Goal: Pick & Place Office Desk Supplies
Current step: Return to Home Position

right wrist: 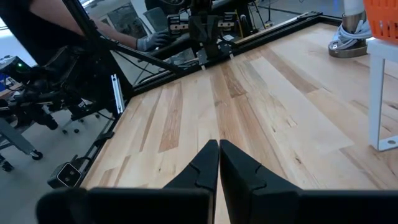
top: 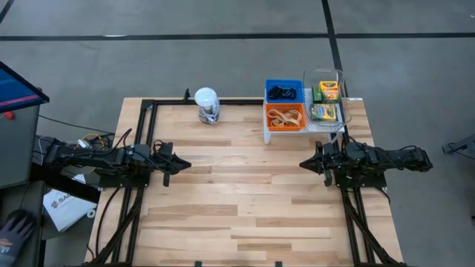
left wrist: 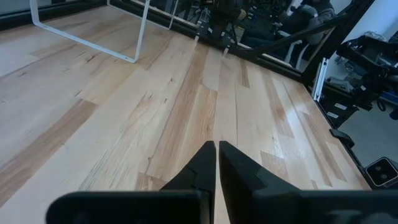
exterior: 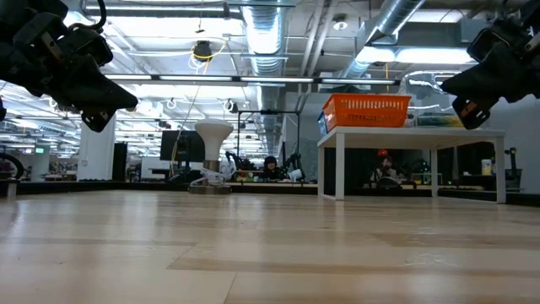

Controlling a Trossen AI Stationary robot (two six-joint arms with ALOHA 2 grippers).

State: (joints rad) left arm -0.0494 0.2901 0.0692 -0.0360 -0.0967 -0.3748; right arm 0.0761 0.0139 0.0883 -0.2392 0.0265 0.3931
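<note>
Now the left hand (top: 182, 165) and the right hand (top: 304, 163) hover, both pressed together, above the smooth pale wooden plank tabletop (top: 237, 200).

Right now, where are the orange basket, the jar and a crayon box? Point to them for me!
orange basket (exterior: 367, 112): low view, on its side wall facing the camera.
jar (top: 205, 96): high view, on its white lid.
crayon box (top: 324, 112): high view, on its yellow-and-green top face.
</note>
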